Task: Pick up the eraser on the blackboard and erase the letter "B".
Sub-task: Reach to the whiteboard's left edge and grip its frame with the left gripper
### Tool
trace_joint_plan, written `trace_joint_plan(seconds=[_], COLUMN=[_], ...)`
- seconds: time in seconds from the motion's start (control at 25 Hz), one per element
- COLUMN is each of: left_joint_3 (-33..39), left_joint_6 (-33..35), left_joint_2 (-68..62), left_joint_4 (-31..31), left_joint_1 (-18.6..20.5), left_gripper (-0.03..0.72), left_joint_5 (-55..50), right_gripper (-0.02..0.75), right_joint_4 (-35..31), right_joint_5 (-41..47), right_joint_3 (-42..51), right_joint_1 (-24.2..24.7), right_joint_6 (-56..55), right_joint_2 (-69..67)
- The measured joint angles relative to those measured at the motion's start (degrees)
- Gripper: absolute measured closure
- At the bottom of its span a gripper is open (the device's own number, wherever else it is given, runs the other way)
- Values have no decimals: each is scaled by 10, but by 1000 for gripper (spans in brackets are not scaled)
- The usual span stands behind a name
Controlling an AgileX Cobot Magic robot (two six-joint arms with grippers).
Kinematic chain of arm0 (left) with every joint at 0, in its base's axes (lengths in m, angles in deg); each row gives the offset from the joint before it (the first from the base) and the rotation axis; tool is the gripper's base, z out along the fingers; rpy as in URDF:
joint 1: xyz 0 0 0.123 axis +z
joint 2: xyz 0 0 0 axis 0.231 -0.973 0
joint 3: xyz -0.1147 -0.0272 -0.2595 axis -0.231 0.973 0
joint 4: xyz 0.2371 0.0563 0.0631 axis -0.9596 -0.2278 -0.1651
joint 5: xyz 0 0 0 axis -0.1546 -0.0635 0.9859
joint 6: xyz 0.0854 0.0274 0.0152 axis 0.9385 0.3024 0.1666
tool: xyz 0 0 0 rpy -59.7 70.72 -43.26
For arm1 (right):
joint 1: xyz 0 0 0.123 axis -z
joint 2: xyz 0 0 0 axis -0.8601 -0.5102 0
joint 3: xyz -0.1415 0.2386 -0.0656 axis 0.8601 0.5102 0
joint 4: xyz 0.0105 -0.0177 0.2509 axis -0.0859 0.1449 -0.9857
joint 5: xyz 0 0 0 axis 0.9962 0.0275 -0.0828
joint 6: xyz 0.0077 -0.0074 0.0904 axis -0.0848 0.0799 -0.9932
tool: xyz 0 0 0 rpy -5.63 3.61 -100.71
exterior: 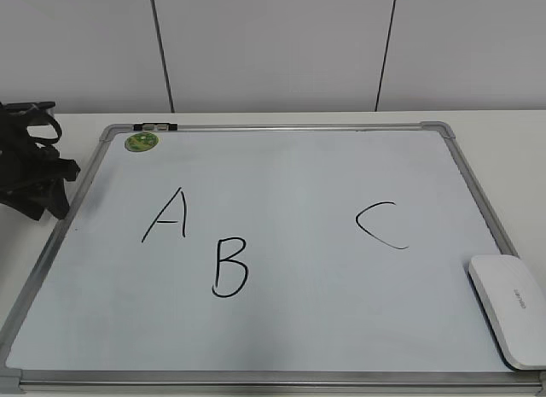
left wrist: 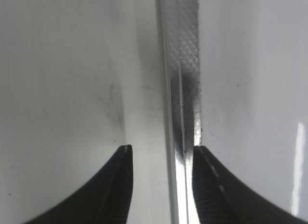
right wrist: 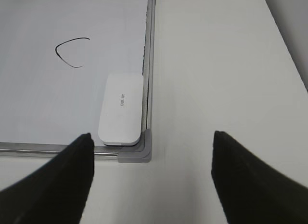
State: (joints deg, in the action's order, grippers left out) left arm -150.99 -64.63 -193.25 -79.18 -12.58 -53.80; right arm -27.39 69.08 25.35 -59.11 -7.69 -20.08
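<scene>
Eraser [exterior: 508,310] lies flat on the board [exterior: 281,171] by its near-right corner, close to the counter's near-right edge, w/ B [exterior: 230,267] intact left of centre. Right gripper [right wrist: 151,171] hangs wide apart short of it, prob. lining up. Left gripper [left wrist: 161,159] parted, empty, over the frame.

You are looking at three hand-drawn black capitals on the blackboard [exterior: 281,329]: an "A" [exterior: 166,215] at left, the letter "B" [exterior: 230,267] just below and to its right, and a "C" [exterior: 381,224] well apart on the right side. In your right wrist view the "C" [right wrist: 72,51] shows again, upright. The eraser [exterior: 509,307] lying at the board's near right corner carries a short line of small grey print [right wrist: 121,99] on its white top (too small for you to read). The round green sticker [exterior: 142,142] near the far left corner bears a design you cannot make out.
</scene>
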Motion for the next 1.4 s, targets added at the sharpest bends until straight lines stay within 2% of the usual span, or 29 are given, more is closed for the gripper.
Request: trace_joint_plan(seconds=[0.84,0.92,1.12,1.4], left_joint_3=[-11,-12,-14,-15], left_joint_6=[2,2,2,-1], left_joint_2=[-27,-29,-29,-29], left_joint_4=[13,16,26,32], left_joint_1=[2,2,2,2], left_gripper=[453,494,662,676], left_joint_5=[-17,-20,-23,-25], right_gripper=[152,152,152,152], right_joint_4=[0,0,0,0], right_joint_5=[0,0,0,0], right_joint_3=[0,0,0,0], right_joint_1=[0,0,0,0], right_joint_6=[0,0,0,0], right_joint_2=[0,0,0,0])
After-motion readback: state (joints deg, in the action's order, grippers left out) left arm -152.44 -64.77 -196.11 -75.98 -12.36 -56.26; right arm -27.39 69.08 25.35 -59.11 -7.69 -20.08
